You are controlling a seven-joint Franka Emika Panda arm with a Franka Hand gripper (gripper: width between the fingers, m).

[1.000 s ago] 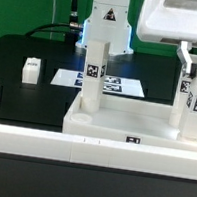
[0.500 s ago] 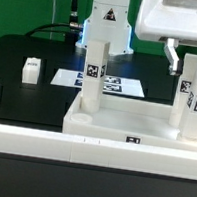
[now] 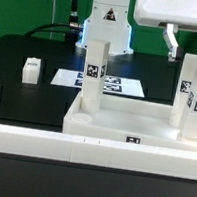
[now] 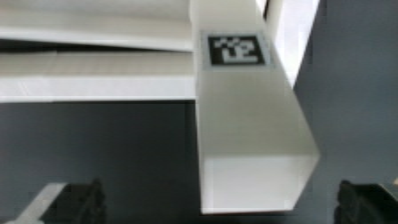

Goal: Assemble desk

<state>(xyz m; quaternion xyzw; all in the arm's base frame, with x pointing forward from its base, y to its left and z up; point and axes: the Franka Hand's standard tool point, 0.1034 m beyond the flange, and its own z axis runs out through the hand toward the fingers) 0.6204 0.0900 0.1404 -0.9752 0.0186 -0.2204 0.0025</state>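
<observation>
- Your claw is wide open and holds nothing. One finger shows on each side of a white leg, with a dark gap between each finger and the leg.
- That leg stands upright directly below the claw, its foot in a raised corner of the desk slab. The pictures do not show whether it is fully seated. If it is loose, any brush could tilt it.
- The likeliest slip is moving sideways before you clear the leg's top. A fingertip could catch it and push the leg over or drag the slab.
- A second leg stands upright in another corner, lower than the claw and well off to one side. A low sweep across the slab could strike it.
- Farthest from the claw, beyond that second leg, a small loose block sits on the dark table, near the marker board. Reaching it means crossing the standing legs, so travel high.
</observation>
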